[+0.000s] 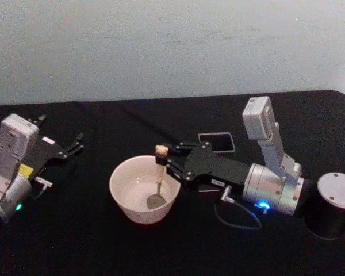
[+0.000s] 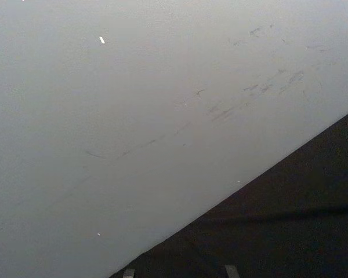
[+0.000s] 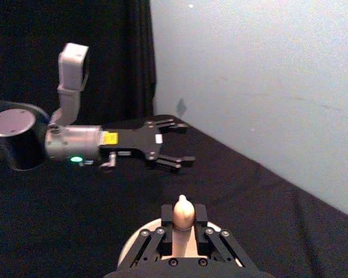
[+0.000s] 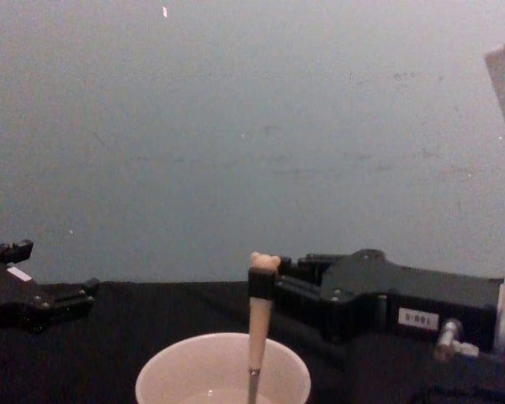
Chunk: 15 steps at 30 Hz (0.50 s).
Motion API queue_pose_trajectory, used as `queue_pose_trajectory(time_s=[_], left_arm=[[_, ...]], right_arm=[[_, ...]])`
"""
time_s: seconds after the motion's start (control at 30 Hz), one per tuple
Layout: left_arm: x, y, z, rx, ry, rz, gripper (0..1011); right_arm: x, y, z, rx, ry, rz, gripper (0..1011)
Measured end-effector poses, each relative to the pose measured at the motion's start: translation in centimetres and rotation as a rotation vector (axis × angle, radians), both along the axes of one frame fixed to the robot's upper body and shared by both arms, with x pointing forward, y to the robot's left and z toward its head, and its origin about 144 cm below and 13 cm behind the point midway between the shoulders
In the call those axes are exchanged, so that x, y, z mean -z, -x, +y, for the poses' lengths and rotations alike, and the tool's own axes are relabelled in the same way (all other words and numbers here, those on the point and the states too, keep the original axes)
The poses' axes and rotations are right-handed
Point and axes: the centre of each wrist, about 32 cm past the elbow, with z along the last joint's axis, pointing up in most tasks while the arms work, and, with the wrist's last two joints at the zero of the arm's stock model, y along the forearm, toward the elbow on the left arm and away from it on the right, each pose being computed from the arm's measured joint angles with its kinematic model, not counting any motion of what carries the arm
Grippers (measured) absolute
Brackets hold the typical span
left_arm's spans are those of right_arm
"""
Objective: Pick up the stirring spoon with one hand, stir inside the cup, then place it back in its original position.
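Clenching stirring spoon [image 1: 158, 175] upright in cup [image 1: 139, 216], clear of rim: right jaws; left jaws released, well apart

Matt black cloth table [image 1: 103, 241], smooth glossy cup [image 1: 126, 198], metallic spoon shaft [image 1: 158, 187]

Stirring spoon [image 1: 158, 175] upright in cup [image 1: 135, 215] (mid-table [image 1: 75, 241]); box holder [image 1: 217, 141] behind-right.

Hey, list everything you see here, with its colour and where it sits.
cup: one, cream-white, table centre.
spoon: one, beige handle, metal shaft, standing in the cup.
holder: one, dark grey, behind the right gripper.
table: one, black cloth.
wall: one, pale grey-blue, behind the table.
left gripper: one, black, open, at the table's left.
right gripper: one, black, shut on the spoon's handle above the cup.
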Motion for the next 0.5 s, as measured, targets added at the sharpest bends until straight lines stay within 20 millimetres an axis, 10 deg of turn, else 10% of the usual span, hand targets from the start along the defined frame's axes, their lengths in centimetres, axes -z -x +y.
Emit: queue_pose_trajectory(time_s=[0.5], left_arm=[[0.0,0.0,0.0,0.0,0.0,0.0,1002]], right_arm=[[0.3,-1.1,3.7,0.026,-0.007,0.031,214]])
